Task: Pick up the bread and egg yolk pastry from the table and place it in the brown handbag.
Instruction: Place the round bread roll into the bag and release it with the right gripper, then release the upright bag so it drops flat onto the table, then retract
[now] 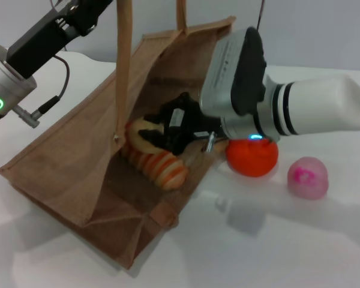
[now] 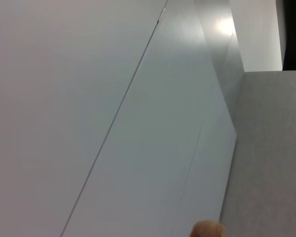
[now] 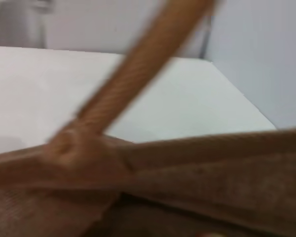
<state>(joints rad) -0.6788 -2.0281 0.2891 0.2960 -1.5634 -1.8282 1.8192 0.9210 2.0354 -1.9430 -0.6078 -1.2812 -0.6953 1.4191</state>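
Observation:
The brown handbag (image 1: 78, 174) lies tilted on the white table, its mouth held open by a handle strap (image 1: 123, 66) pulled taut upward. The striped bread (image 1: 162, 168) lies inside the bag's mouth. My right gripper (image 1: 159, 135) reaches into the mouth just above the bread, its black fingers opening against the pale round egg yolk pastry (image 1: 139, 135). My left arm (image 1: 42, 36) rises at the upper left and its gripper is cut off by the top edge. The right wrist view shows the bag's fabric (image 3: 212, 173) and a strap (image 3: 138, 64) close up.
A round orange fruit (image 1: 252, 157) sits on the table right beside the bag's mouth, under my right wrist. A pink ball with a magenta mark (image 1: 308, 177) lies further right. A second handle (image 1: 181, 15) stands up at the back. The left wrist view shows walls and a tan strap tip at the bottom edge.

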